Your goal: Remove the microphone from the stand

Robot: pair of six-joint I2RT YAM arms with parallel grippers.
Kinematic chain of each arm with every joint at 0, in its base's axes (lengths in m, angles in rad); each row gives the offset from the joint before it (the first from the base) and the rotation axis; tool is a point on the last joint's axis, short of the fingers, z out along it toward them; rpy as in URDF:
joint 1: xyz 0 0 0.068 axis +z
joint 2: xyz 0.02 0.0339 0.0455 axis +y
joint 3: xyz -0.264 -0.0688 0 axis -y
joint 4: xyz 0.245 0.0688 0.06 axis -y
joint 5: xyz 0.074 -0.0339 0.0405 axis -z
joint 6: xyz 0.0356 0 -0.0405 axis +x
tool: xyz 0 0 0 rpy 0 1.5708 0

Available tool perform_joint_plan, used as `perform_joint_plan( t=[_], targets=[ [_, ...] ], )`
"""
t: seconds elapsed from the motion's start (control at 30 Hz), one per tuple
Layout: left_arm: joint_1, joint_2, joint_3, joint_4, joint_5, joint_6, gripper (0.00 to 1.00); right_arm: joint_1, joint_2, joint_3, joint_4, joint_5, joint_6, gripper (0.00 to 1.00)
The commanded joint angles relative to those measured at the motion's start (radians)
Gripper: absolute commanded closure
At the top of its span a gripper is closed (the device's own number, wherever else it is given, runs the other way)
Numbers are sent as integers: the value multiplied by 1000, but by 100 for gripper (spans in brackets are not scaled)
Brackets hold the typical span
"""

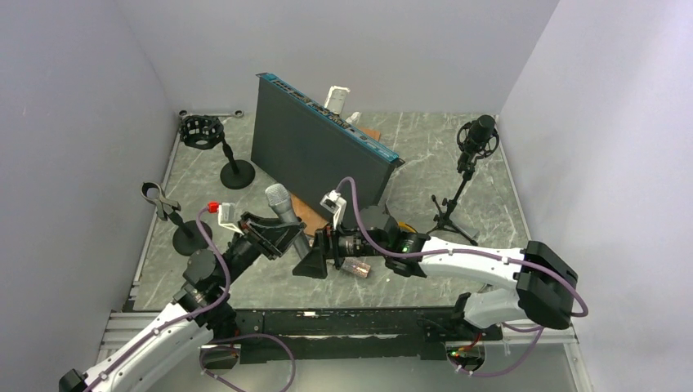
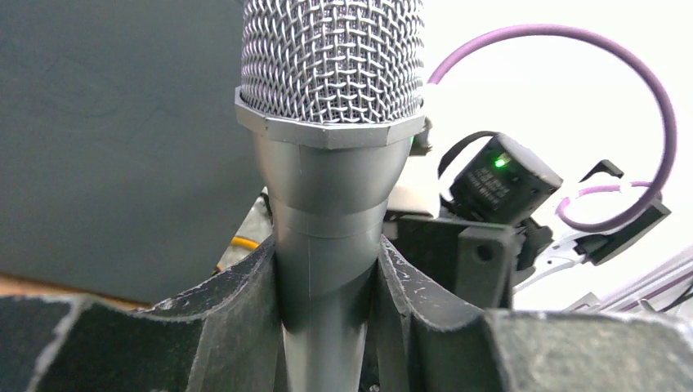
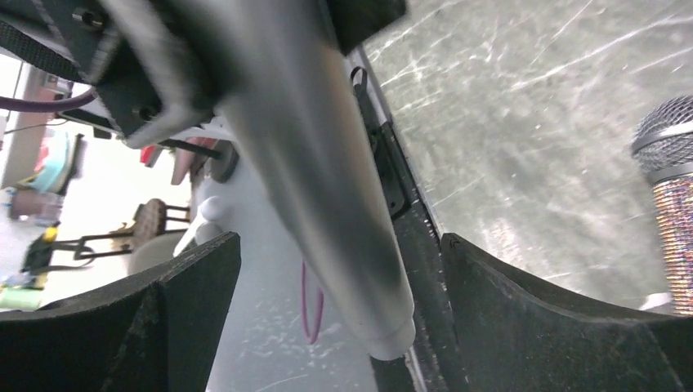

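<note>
A silver microphone (image 1: 282, 206) with a mesh head is held above the table, in front of the dark panel. My left gripper (image 1: 276, 233) is shut on its body just below the head; in the left wrist view the microphone (image 2: 331, 163) stands upright between the pads, at my left gripper (image 2: 327, 314). My right gripper (image 1: 313, 255) is open. In the right wrist view the microphone's tail (image 3: 327, 204) hangs between the spread fingers of my right gripper (image 3: 339, 314), touching neither. An empty clip stand (image 1: 162, 202) stands at the left.
A big dark flat panel (image 1: 319, 151) stands tilted mid-table. A black microphone on a tripod stand (image 1: 476, 140) is at the back right. A shock-mount stand (image 1: 203, 131) is at the back left. A glittery microphone (image 1: 357, 267) lies by my right gripper and also shows in the right wrist view (image 3: 674, 212).
</note>
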Motion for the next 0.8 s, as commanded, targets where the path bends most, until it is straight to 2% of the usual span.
perform_joint_plan(
  t=[0.0,0.1,0.3,0.4,0.5,0.6,0.67,0.77],
  targets=[
    [-6,-23,-9,120,26,-25,100,10,23,34,106,-50,86,10],
    [-6,-43,-22,116,10,-59,100,10,26,37,91,-9,56,20],
    [-6,-83,-2,-12,-16,-107,100,11,-12,24,67,87,-14,24],
    [-7,-102,47,-125,-28,-83,100,11,-11,31,90,84,-32,40],
    [-7,-113,80,-191,-45,-90,100,19,9,46,155,28,-47,47],
    [-7,-119,67,-160,-35,-139,100,38,25,70,190,9,-71,53],
    [-5,-122,39,-116,-28,-185,100,48,33,75,210,10,-77,63],
    [-6,-132,29,-119,-32,-224,100,51,35,62,245,17,-70,91]
  ],
)
